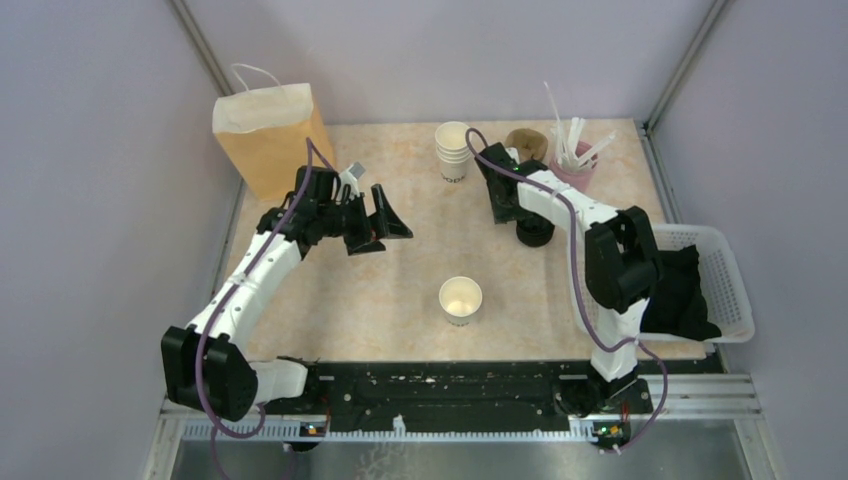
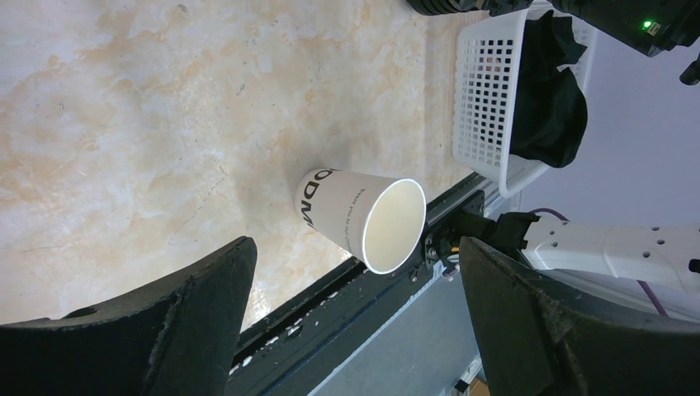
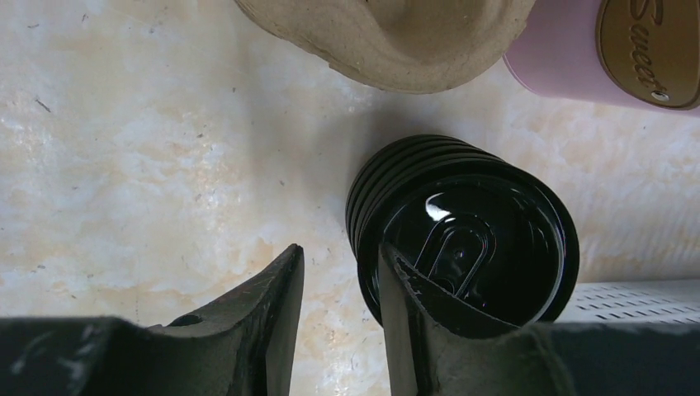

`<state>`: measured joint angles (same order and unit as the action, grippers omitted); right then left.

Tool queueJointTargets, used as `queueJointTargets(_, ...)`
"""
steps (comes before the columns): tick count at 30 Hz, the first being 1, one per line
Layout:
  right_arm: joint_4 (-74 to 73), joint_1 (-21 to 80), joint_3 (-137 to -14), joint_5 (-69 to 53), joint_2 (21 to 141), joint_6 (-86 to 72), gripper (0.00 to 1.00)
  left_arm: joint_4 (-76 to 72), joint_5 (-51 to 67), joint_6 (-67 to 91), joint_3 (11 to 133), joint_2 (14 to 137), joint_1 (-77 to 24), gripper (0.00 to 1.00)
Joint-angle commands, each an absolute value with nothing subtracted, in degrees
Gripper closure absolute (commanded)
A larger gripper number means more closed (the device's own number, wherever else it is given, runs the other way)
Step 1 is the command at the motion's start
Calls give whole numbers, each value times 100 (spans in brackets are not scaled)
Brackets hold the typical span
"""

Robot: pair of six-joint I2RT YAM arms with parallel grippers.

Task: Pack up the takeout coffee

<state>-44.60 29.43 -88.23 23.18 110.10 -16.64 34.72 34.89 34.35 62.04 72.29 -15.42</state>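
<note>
No lidded cup shows in any view. A lone lidless white paper cup point(image 1: 460, 298) stands at mid-table near the front; it also shows in the left wrist view point(image 2: 363, 219). A stack of black lids point(image 1: 536, 233) sits at the right back and fills the right wrist view point(image 3: 462, 227). My right gripper point(image 3: 340, 252) hangs over the stack's left edge, its jaws a narrow gap apart and straddling the rim, holding nothing. It shows in the top view point(image 1: 520, 225) too. My left gripper point(image 1: 385, 228) is wide open and empty in the air by the paper bag, also seen in the left wrist view point(image 2: 357, 247).
A brown paper bag point(image 1: 265, 135) stands at the back left. A stack of lidless white cups point(image 1: 452, 150), a pulp cup carrier point(image 1: 527, 143) and a pink holder of stirrers point(image 1: 575, 165) line the back. A white basket point(image 1: 730, 290) with black cloth point(image 1: 685, 290) sits at the right edge.
</note>
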Motion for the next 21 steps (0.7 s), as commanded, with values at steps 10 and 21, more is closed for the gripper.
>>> queueJointTargets(10, -4221, 2875, -8887, 2651, 11061, -1593, 64, 3340, 3517, 3313, 6460, 7252, -1556, 2)
queueJointTargets(21, -4178, 2750, -8785, 2562, 11057, -1597, 66, 3305, 3518, 3339, 6442, 7295, -1553, 2)
